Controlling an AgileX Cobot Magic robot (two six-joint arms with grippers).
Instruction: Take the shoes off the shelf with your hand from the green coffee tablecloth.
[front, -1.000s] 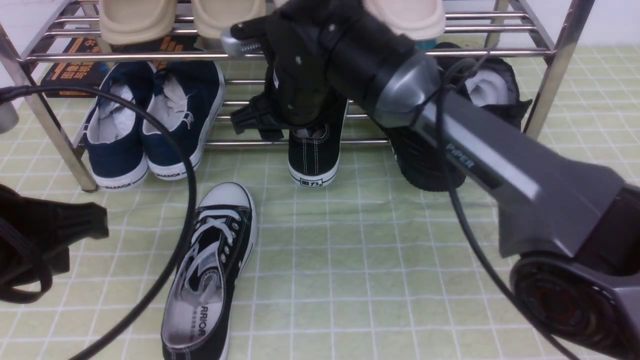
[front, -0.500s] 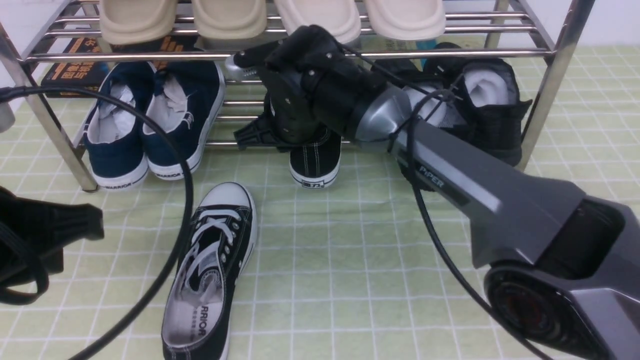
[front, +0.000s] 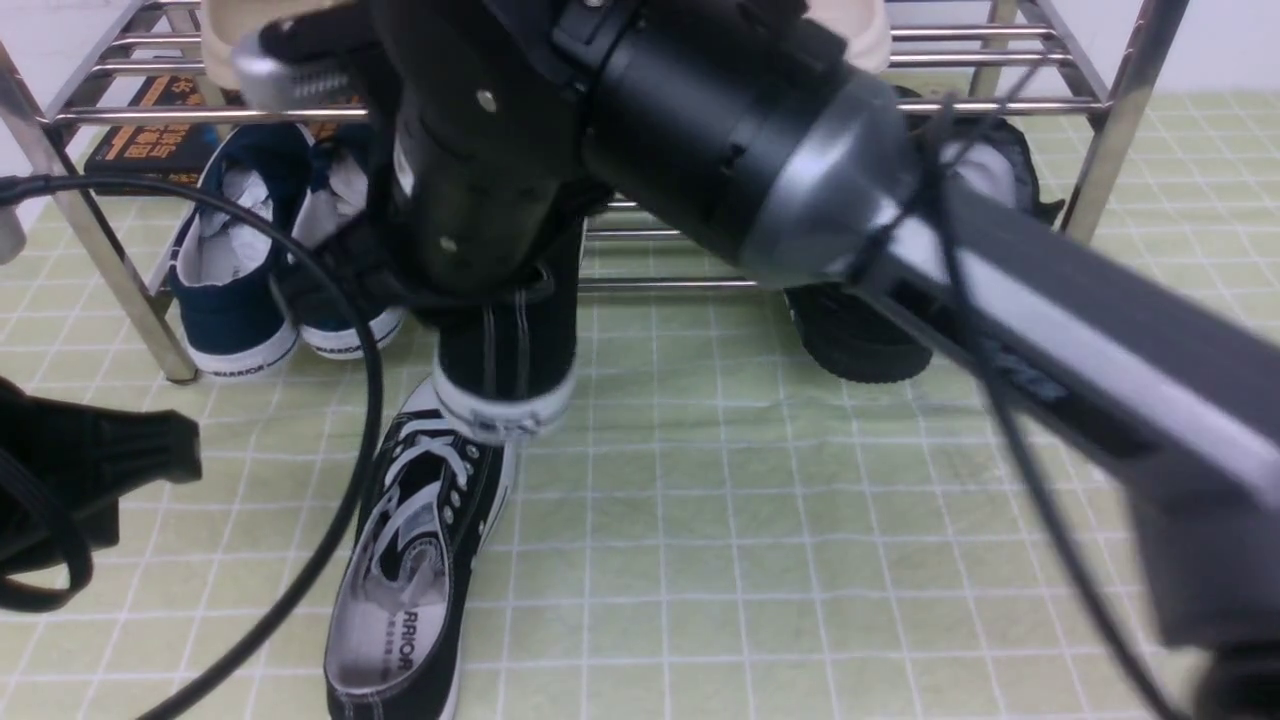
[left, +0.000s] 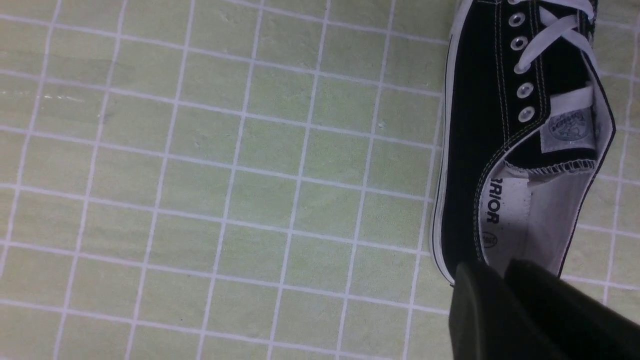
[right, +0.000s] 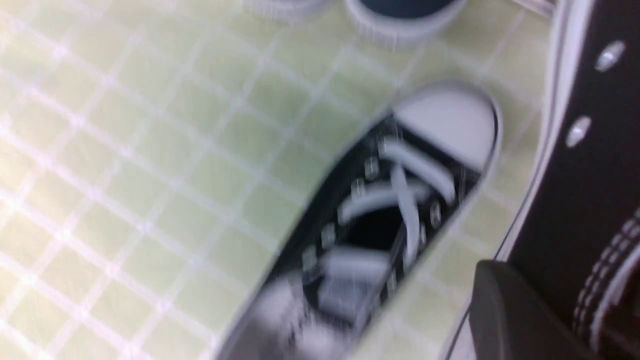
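Compared with a moment ago, the right arm (front: 760, 150) has swung in closer and the second black sneaker (front: 510, 350) came off the rack (front: 670, 284) with it. Green tablecloth (front: 700, 520) runs underneath everything. Right gripper (right: 520, 310) is clamped shut on that sneaker's side, holding it up. Its mate (front: 410, 560) lies on the cloth, toe toward the rack. Left gripper (left: 492, 310) looks empty, nearly shut.

Front view: between the arms, facing the rack (front: 650, 285); wrist views: close, downward, sharing the laced shoe (front: 415, 540).
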